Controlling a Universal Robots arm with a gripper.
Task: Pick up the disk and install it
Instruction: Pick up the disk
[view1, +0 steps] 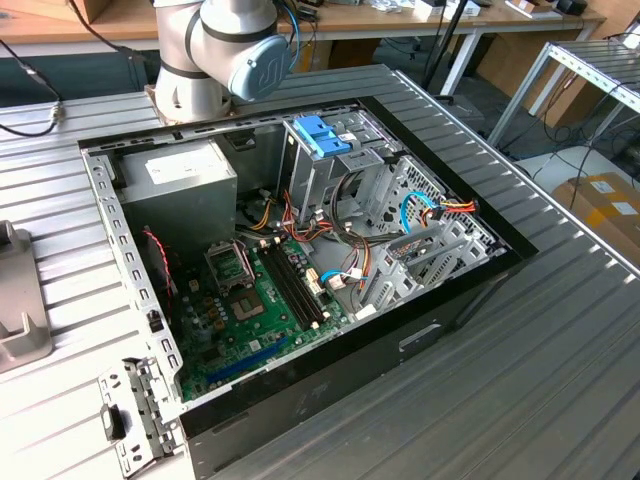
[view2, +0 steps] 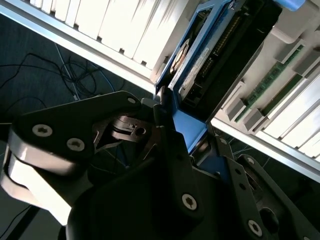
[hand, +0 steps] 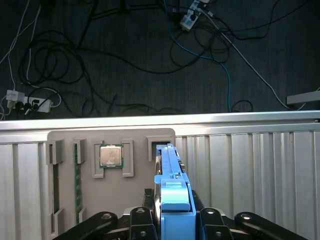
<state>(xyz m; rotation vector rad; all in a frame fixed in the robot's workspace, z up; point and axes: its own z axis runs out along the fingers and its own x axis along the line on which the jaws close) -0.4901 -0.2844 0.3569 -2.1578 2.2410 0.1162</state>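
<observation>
**Disk held on end in the holder slot**

A ribbed metal table (view1: 520, 380) is seen in the exterior view, with an open computer case (view1: 300, 405) laid on it. Behind the case the arm (view1: 215, 50) is mounted. Inside the case a grey power-supply box (view1: 185, 180) is set toward the exterior view's left. A metal drive cage (view1: 395, 195) with a blue latch (view1: 322, 135) is set toward the right, and loose wires (view1: 345, 275) are strung between them.

In both wrist views a beige holder (hand: 135, 195) (view2: 287, 35) is seen lying near the table's edge. The disk (hand: 167, 167) (view2: 197, 62) is stood on end in a slot of this holder. Its long axis is directed from the slot toward the gripper (hand: 172, 220) (view2: 192, 132), and its thin edge with the blue bracket is turned to the first wrist view. The slot's walls are seen close against its lower end.

The fingers (view2: 167, 137) are drawn in narrowly, with the disk's near end clasped between them at the blue bracket.

Memory sticks (hand: 77, 180) (view2: 272, 80) and a processor chip (hand: 111, 155) are kept in neighbouring pockets, just beside the disk. Floor cables (hand: 100, 55) are seen beyond the table's edge.
</observation>
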